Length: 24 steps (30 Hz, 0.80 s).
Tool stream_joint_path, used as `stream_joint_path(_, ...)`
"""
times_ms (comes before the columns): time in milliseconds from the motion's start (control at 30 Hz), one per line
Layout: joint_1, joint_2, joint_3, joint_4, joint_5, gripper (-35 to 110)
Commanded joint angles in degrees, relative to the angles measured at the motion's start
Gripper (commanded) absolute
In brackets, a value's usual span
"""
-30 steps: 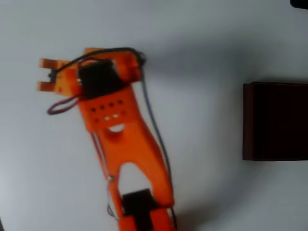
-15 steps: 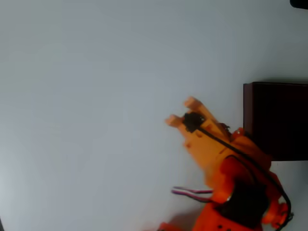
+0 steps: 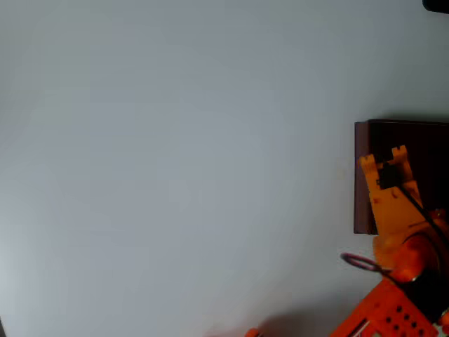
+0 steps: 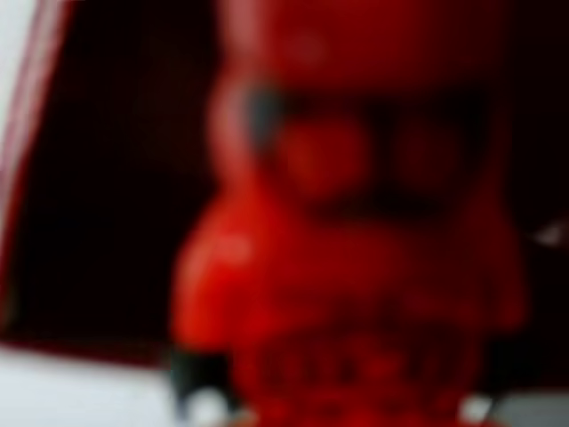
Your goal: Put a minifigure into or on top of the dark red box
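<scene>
Pale grey counter [image 3: 175,175] is spreading bare across most of the overhead view, with the dark red box [image 3: 421,140] sitting at its right edge. The orange arm is reaching up from the lower right corner, and its fingers [image 3: 382,157] are hanging over the left part of the box, just inside the lighter side wall.

Seen from the wrist, a blurred all-red shape with a rounded top and a small grey mark is filling the centre; this is most likely the minifigure [image 4: 356,222], held very close to the lens. Behind it the near-black inside of the box [image 4: 107,178] is showing, with a reddish wall running down the left and a strip of pale counter [image 4: 80,391] below.

The fingers appear to be gripping the minifigure, though the blur is hiding the contact itself. So the toy is sitting between the fingers and the box is lying directly beneath them. Judging by that, the carry is nearly done, and the coming move is turning on a straight drop rather than further travel sideways.
</scene>
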Motion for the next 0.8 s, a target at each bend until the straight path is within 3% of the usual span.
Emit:
stream_joint_path(0, 1.1, -5.8, -4.5, -3.5, 0.6, 0)
stream_joint_path(200, -0.4, -20.0, -10.9, -7.5, -0.2, 2)
stream_joint_path(367, -1.2, -23.1, -10.4, -9.9, -1.6, 18)
stream_joint_path(567, -5.2, -11.6, -3.0, -9.6, -6.2, 20)
stream_joint_path(767, -14.3, 12.0, 11.3, -6.2, -14.9, 16)
